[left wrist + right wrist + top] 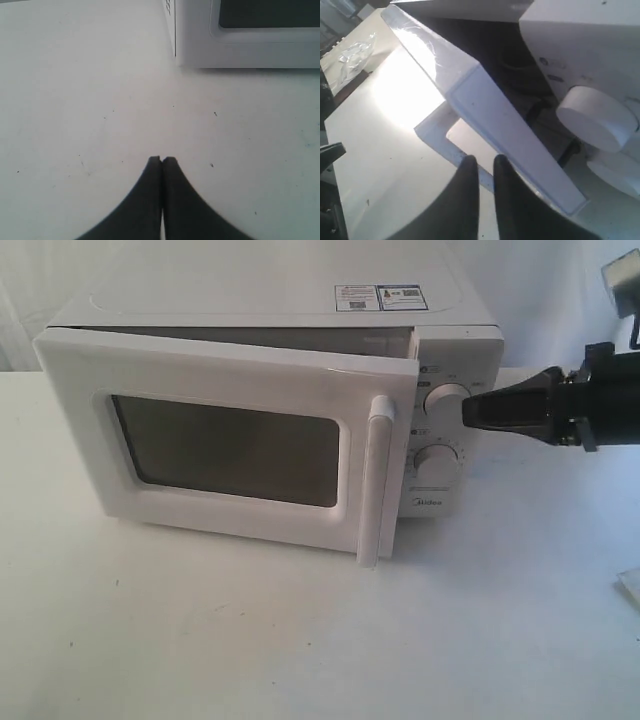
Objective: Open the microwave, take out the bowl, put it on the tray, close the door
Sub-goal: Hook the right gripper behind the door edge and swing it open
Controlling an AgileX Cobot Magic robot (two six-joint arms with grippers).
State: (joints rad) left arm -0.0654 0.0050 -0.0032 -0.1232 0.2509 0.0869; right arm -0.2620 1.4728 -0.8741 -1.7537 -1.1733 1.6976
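The white microwave (300, 310) stands at the back of the table, its door (200, 370) swung partly ajar with a dark gap at the handle side. The tall white bar handle (375, 490) faces the front. My right gripper (468, 412) hovers beside the upper dial (447, 400), to the right of the handle. In the right wrist view its fingers (485, 161) stand a little apart, holding nothing, just short of the handle (505, 130). My left gripper (162, 160) is shut and empty over bare table near the microwave's lower corner (240, 47). The bowl is hidden.
A lower dial (437, 460) sits under the upper one. A pale object's corner (630, 588) shows at the right edge of the table. Crumpled clear plastic (355, 52) lies on a far surface in the right wrist view.
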